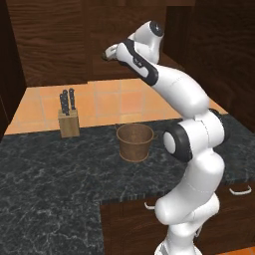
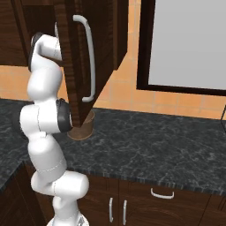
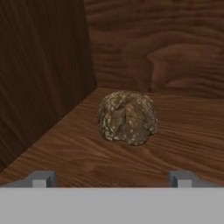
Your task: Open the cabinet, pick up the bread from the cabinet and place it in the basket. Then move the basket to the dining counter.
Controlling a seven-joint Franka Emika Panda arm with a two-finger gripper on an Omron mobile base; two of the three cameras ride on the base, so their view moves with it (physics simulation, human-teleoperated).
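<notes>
The dark wood cabinet door (image 2: 102, 53) stands swung open, its silver bar handle (image 2: 90, 62) facing right. My arm reaches up into the cabinet, with the gripper (image 1: 106, 55) at its opening. In the hand view the bread (image 3: 127, 117), a roundish tan-brown lump, rests on the wooden shelf a short way ahead of my gripper (image 3: 111, 180). The fingertips (image 3: 42, 178) are spread wide, wider than the loaf, and hold nothing. The brown basket (image 1: 135, 142) stands upright on the black granite worktop below, half hidden behind the door in the right base view (image 2: 88, 125).
A wooden knife block (image 1: 68, 118) stands on the worktop (image 1: 50, 174) left of the basket. The cabinet's side wall (image 3: 39, 78) rises close on the left of the bread. A large window (image 2: 190, 44) fills the wall to the right. Drawers with handles (image 2: 161, 193) lie under the worktop.
</notes>
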